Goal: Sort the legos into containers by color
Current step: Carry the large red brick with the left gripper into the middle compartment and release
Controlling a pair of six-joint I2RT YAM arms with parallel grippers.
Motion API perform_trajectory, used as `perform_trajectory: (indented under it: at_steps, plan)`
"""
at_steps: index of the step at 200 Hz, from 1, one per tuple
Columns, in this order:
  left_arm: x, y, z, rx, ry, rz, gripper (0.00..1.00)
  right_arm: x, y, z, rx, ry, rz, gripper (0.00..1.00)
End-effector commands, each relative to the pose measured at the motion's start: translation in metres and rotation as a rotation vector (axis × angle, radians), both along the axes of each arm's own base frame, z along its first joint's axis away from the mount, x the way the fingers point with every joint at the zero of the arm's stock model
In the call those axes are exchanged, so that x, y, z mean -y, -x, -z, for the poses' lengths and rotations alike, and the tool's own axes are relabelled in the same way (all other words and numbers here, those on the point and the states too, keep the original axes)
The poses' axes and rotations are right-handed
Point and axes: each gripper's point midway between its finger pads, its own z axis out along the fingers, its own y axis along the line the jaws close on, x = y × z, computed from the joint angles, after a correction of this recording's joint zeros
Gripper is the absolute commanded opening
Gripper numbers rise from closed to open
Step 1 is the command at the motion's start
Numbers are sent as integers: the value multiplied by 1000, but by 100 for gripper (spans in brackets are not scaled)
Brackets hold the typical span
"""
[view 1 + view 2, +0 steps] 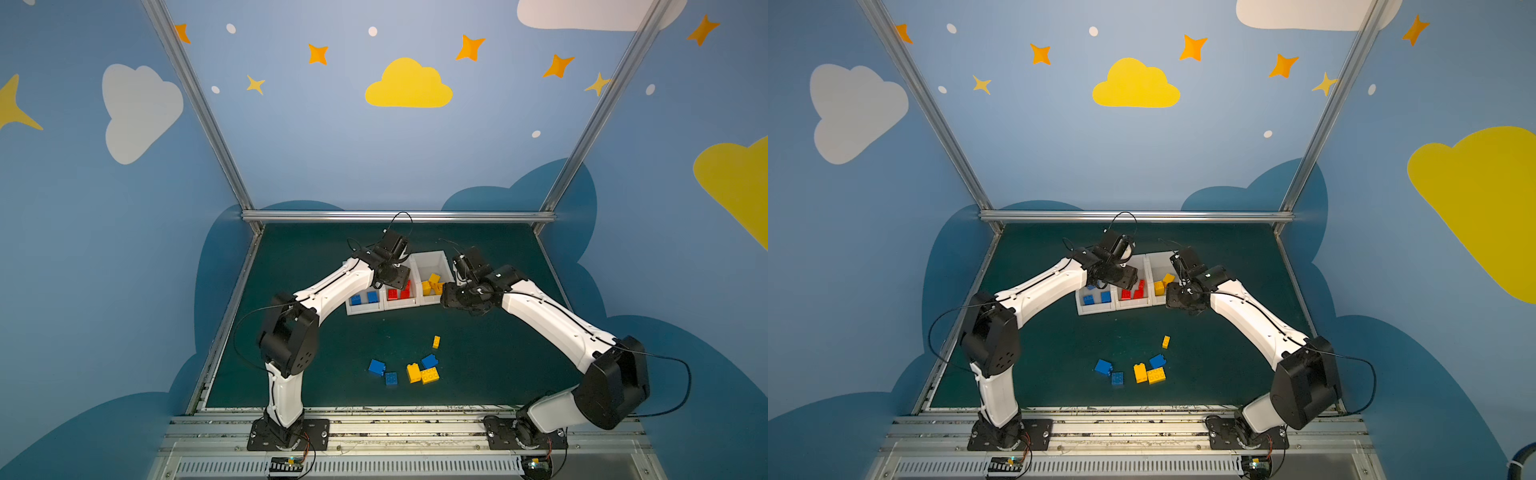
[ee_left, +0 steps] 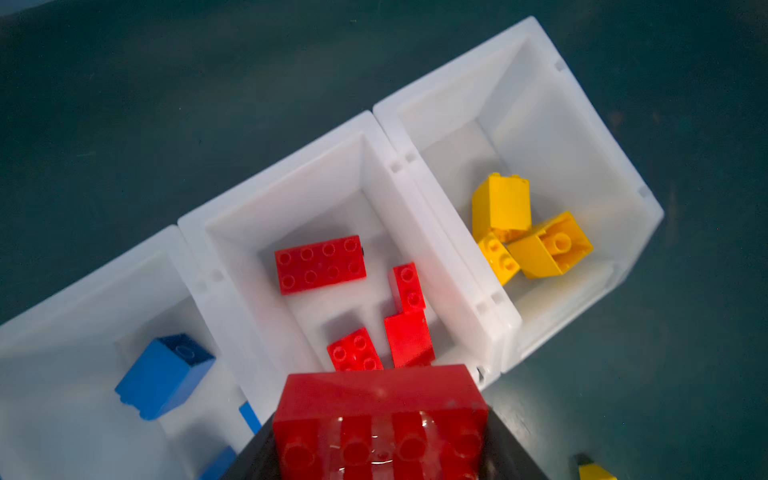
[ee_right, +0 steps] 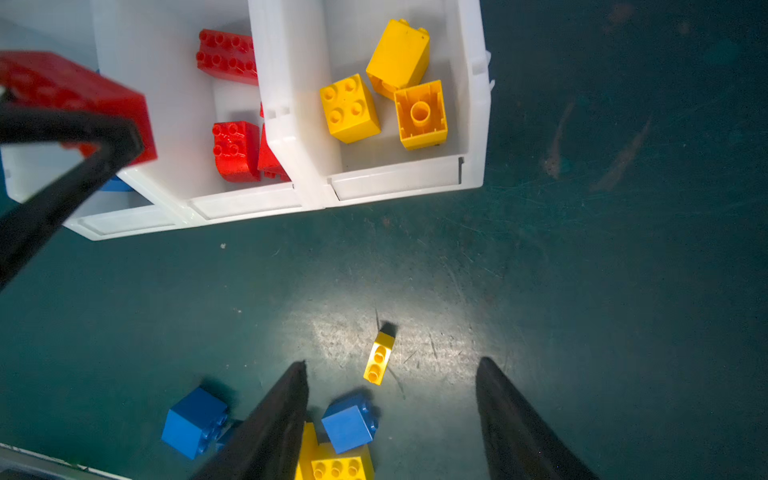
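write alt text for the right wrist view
The right gripper, fingers open, hovers above a small yellow brick on the green mat. Beyond, white bins hold red bricks and yellow bricks; the left gripper grips a red brick.

Left arm [image 1: 332,286], jaws clamped; right arm [image 1: 548,316], jaws apart, both arched inward.

Black fingers [image 2: 255,457] clamp a large red brick [image 2: 380,415] beside three joined white bins [image 2: 291,178]. One end bin holds blue bricks [image 2: 164,374], the middle red bricks [image 2: 320,264], the other end yellow bricks [image 2: 503,203].
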Motion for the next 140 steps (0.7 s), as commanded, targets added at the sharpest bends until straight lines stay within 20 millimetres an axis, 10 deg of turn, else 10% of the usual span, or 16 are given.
perform_trajectory:
  at_steps: [1,140]
  plan:
    - [2,-12,5,-16,-27,12,57,8,7,-5,-2,5,22,65]
    - [-5,-17,-19,36,4,-37,79,16,13,-10,6,-1,34,65]
